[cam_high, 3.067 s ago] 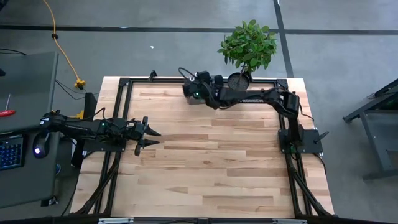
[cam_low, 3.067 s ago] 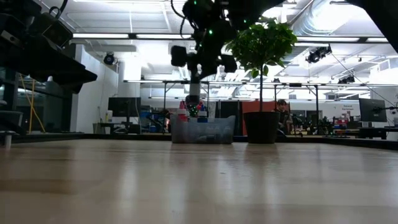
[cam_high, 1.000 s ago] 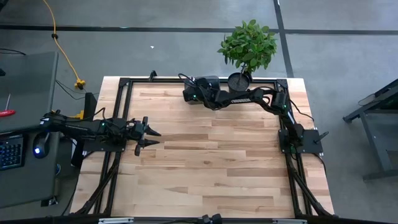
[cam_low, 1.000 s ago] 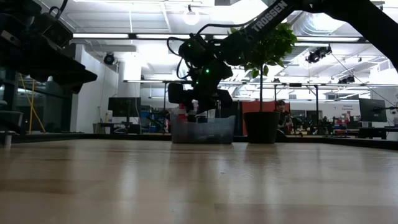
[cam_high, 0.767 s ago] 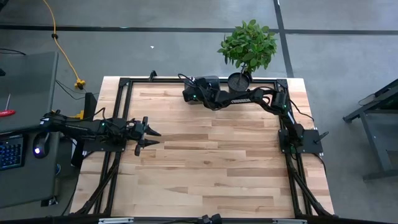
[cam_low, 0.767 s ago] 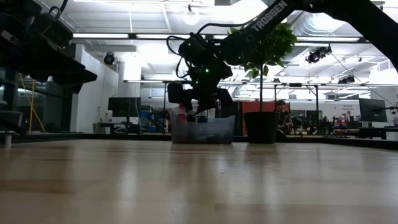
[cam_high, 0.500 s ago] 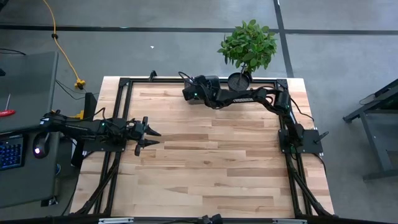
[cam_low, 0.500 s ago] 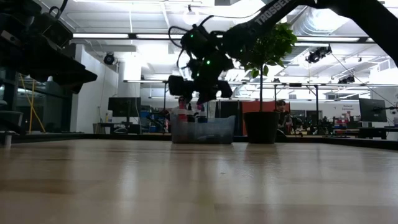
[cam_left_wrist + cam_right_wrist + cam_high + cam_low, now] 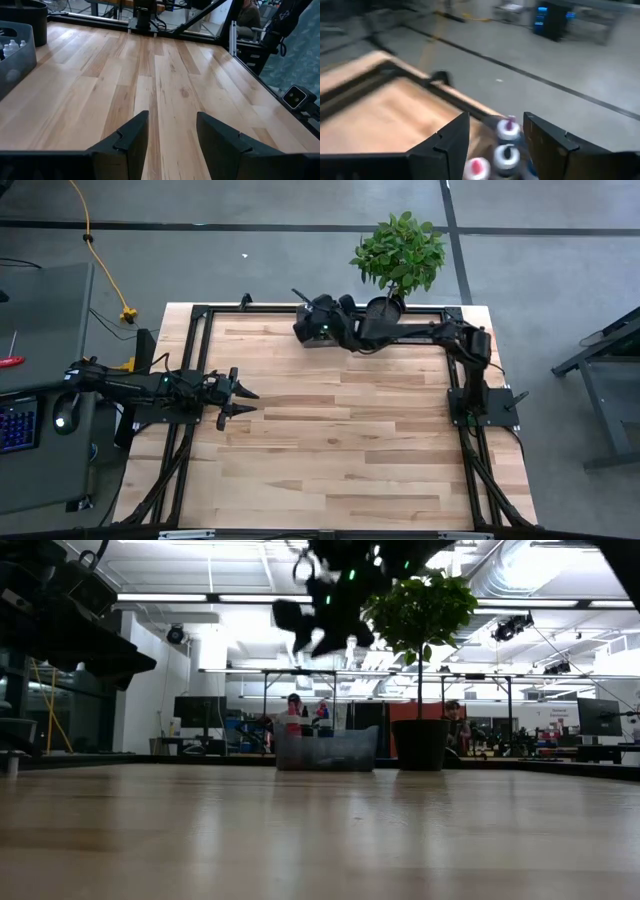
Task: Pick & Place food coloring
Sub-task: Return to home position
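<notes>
Right gripper point(image 9: 495, 122) hangs above grey plastic bin point(image 9: 326, 751) at far table edge, fingers apart, empty. Small white-capped food coloring bottles point(image 9: 506, 129) sit in bin, nr potted green plant point(image 9: 399, 252). Left gripper point(image 9: 172, 131) low over wooden table point(image 9: 340, 450), fingers apart.

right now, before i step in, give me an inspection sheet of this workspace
surface: wooden table, bare across the middle.
job's things: food coloring bottles stand in the bin at the table's far edge; none seen loose on the table.
clutter: potted plant beside the bin; nothing else seen.
grippers: right gripper open and empty, raised above the bin; left gripper open and empty, over the table's left side.
cables: yellow cable lying beyond the table's far left corner, off the table.
surroundings: keyboard left of the table; person far behind it.
</notes>
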